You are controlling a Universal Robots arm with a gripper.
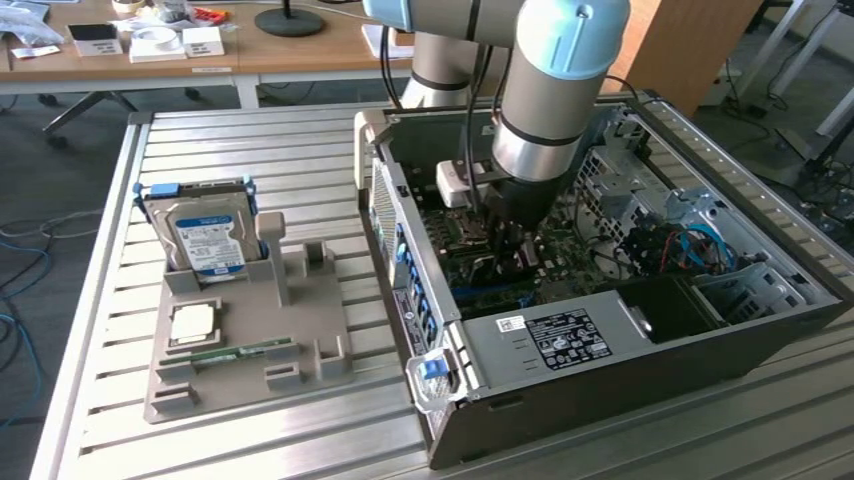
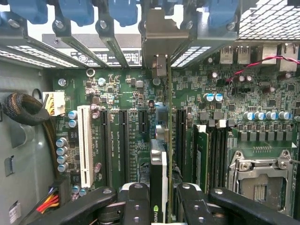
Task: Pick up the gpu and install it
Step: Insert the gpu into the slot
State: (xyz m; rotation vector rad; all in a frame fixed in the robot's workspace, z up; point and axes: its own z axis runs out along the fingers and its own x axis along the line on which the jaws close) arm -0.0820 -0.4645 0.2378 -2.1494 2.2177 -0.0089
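Gripper [image 2: 159,206] clamped on gpu [image 2: 158,164], card held edge-on above motherboard [image 2: 117,93] slots, inside open computer case [image 1: 641,370]. Bracket end seemingly at rear slot opening. Hard drive [image 1: 203,240] upright in grey holder [image 1: 240,350], exterior view's left, well apart.

The gpu [image 2: 158,173] stands edge-on, seemingly over a motherboard [image 2: 117,89] slot, inside the case [image 1: 747,330].

Green motherboard [image 2: 140,117], white slot [image 2: 85,145], blue latches [image 2: 75,11], black gripper [image 2: 158,206] fingers, blue-white labelled hard drive [image 1: 203,235], grey holder [image 1: 234,345], black case [image 1: 641,395].
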